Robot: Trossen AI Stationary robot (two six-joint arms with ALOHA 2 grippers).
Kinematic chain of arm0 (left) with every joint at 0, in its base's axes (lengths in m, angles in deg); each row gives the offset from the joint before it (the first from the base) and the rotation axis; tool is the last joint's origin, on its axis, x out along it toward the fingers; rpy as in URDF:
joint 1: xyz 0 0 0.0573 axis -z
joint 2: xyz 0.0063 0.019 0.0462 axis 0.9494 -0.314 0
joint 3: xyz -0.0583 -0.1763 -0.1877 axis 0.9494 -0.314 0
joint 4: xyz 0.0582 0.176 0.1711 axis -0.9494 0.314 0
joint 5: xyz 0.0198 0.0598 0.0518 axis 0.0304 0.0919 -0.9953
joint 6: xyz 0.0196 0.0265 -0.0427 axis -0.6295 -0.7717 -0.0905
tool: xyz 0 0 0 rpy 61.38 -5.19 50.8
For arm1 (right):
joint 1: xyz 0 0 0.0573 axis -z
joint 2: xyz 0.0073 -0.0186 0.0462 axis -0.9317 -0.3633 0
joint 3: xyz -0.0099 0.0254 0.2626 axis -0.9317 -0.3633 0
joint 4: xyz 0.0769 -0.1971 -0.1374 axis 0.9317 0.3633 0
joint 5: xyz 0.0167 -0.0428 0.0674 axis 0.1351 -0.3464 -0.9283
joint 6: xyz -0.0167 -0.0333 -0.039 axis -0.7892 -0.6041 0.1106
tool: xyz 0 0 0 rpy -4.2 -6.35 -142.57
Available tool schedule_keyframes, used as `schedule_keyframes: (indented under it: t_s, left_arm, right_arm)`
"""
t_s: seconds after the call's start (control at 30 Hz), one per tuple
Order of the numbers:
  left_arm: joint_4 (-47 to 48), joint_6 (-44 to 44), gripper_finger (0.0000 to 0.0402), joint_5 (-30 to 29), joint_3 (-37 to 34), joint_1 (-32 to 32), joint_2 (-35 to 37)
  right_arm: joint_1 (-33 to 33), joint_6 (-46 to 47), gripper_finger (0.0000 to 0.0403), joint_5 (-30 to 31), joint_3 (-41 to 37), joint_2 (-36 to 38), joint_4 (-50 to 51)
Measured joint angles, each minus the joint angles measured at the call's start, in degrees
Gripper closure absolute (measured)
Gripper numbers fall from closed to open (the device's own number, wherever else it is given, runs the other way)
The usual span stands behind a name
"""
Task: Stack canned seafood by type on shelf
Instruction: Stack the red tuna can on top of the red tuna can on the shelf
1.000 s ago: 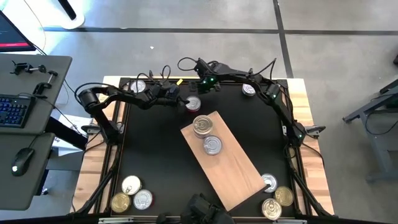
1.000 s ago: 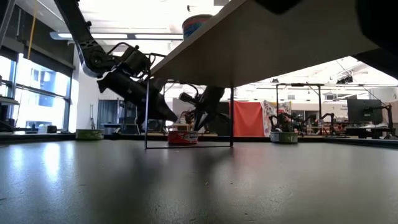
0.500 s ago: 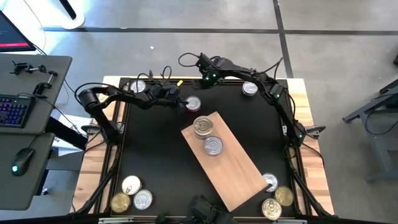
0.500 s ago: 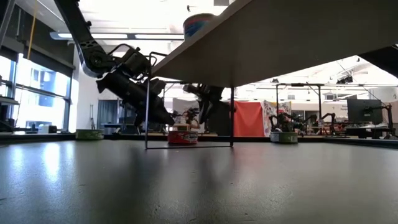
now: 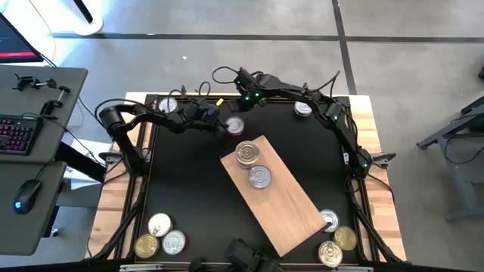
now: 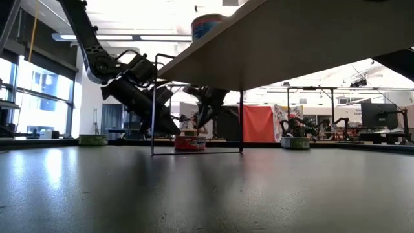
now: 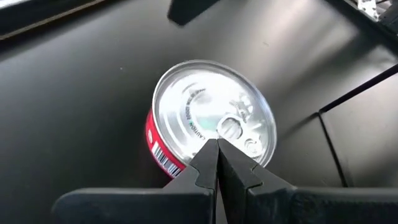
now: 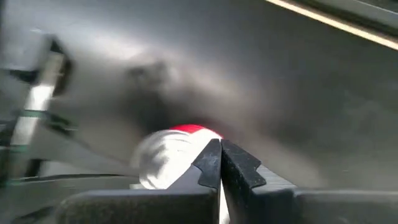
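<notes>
A red-labelled can (image 5: 235,126) with a silver pull-tab lid (image 7: 211,112) stands on the black table by the shelf's far corner. My left gripper (image 5: 221,125) (image 7: 217,142) is shut, its tips over the lid's edge. My right gripper (image 5: 243,104) (image 8: 219,142), also shut, hovers just beyond the can, pointing at it. The wooden shelf (image 5: 283,208) stands raised on thin legs (image 6: 152,110). It carries a two-can stack (image 5: 246,153) and a silver can (image 5: 259,177). My left gripper's shut fingertips lie over the rim of the red-labelled can's lid (image 7: 198,149), coming in slanting from the table's left. I cannot tell whether they touch it. The can stands upright on the table.
Single cans sit at the far left (image 5: 168,105) and far right (image 5: 302,109) of the table. Three cans (image 5: 160,236) cluster at the near left corner and three more (image 5: 335,239) at the near right, beside the shelf's near end. Cables run along the table edges.
My right gripper has risen from beside the red-labelled can and drawn back toward the table's far edge, then come a little toward the left. My left gripper stays shut at the can, which has not moved.
</notes>
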Motion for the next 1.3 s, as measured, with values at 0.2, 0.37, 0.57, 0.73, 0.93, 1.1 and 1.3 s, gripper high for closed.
schedule_keyframes:
  t_s: [0.2,0.37,0.57,0.73,0.93,1.1,1.3]
  left_arm:
    - [-0.41,0.00,0.0401,0.15,0.09,0.00,-0.99]
    - [0.66,-0.07,0.0401,1.35,-0.07,-0.77,0.92]
    - [2.25,-0.96,0.0402,2.27,-0.07,-3.62,5.44]
    - [4.78,-2.63,0.0401,2.97,-0.04,-5.45,9.97]
    - [5.53,-3.89,0.0401,3.89,-0.07,-7.03,14.09]
    - [3.97,-3.11,0.0401,4.63,-0.04,-7.52,14.35]
    - [6.88,1.32,0.0401,7.48,-0.07,-7.33,14.90]
  right_arm:
    - [-1.18,-1.04,0.0403,-4.25,-0.03,2.46,-0.63]
    - [-5.98,-5.21,0.0403,-2.10,0.07,7.43,3.13]
    - [-15.24,-9.18,0.0403,4.00,0.14,12.41,12.35]
    - [-22.11,-7.89,0.0403,10.90,-0.16,13.83,23.74]
    - [-26.08,-2.86,0.0403,16.26,-0.49,21.36,31.39]
    - [-22.31,-0.68,0.0403,22.82,-0.49,23.48,29.14]
    - [-26.13,-7.52,0.0403,26.11,-0.53,30.37,28.86]
